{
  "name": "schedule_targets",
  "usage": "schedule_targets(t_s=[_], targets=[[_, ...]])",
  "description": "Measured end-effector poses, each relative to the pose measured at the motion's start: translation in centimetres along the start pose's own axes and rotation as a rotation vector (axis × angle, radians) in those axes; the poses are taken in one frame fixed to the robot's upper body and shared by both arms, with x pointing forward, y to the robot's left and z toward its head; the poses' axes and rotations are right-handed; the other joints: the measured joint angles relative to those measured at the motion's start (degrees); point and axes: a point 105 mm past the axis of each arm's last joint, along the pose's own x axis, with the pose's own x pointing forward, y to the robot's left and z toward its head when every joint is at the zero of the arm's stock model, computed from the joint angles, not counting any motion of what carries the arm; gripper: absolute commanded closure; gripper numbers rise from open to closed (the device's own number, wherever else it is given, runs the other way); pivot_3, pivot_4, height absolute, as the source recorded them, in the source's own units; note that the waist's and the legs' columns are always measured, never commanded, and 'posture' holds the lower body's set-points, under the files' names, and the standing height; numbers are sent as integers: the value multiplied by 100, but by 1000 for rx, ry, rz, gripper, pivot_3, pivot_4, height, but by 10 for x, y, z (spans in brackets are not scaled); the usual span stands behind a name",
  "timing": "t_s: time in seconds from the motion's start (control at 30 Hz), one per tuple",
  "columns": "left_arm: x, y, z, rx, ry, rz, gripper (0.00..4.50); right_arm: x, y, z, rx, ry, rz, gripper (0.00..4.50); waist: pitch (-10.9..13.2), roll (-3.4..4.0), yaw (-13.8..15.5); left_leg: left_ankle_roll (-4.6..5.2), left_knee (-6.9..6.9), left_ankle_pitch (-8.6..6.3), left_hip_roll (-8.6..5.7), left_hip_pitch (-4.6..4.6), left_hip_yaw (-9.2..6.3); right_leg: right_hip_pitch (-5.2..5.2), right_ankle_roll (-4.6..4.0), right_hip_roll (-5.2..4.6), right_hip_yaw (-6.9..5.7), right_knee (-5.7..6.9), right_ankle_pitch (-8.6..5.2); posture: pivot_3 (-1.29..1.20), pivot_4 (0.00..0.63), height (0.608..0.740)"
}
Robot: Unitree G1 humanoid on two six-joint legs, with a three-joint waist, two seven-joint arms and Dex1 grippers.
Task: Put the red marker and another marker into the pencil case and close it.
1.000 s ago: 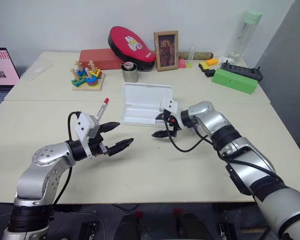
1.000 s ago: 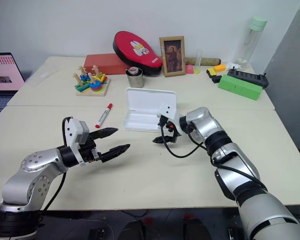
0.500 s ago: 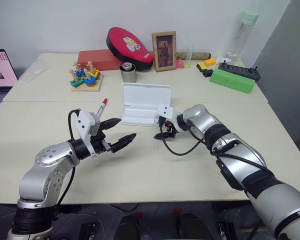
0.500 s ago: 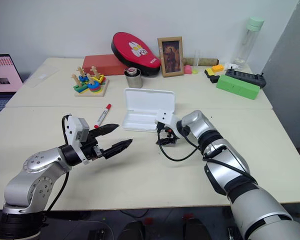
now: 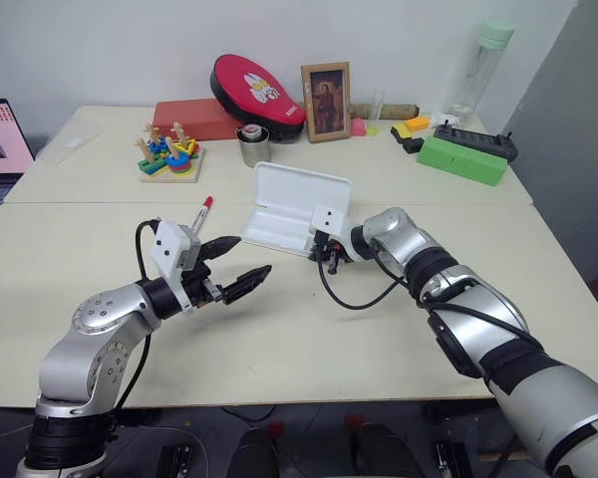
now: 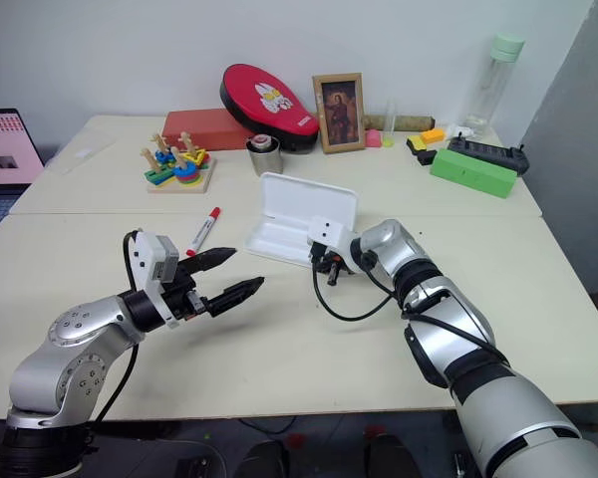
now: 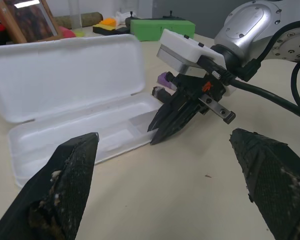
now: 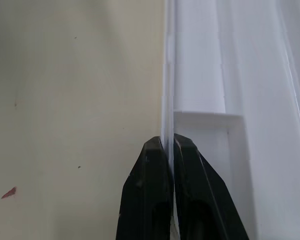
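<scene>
On the cream tabletop [image 5: 399, 329], mid-frame, the right pincer [image 8: 165, 150] pinches the open pencil case [image 5: 289, 204] front wall; left pincer [image 5: 241, 264] gapes empty. Red marker [image 5: 202, 215] lies left. Keep the pinch steady, dragging gently.

No legible text, label, brand, number or sign appears on any object; the laptop screen's [image 5: 0, 134] content is unreadable.

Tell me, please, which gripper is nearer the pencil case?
Right. The right gripper is pinching the pencil case front wall; the left gripper hovers open, apart from it.
</scene>
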Motion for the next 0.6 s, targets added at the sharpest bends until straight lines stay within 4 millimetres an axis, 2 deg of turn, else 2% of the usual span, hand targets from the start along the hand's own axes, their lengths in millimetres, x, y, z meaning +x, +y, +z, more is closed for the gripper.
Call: schedule_targets(t_s=[0.3,0.43,0.6], targets=[[-2,1,0,1,1,8,0,-1,1,2,-5,-9,20,4451,0,1,-25,0,0,0,0,0,0,0,0,0,0,0,0,0,150,740],[-15,1,-6,-5,28,38,0,-6,3,10,-55,-37,59,4451,2,4,-45,0,-3,-1,0,-2,0,-3,0,0,1,-3,0,0,150,740],[-43,-5,-19,-43,81,81,0,-24,11,12,-150,-66,116,4451,2,2,-42,0,-6,-1,1,-4,-1,-2,0,-1,1,-7,0,0,150,740]])
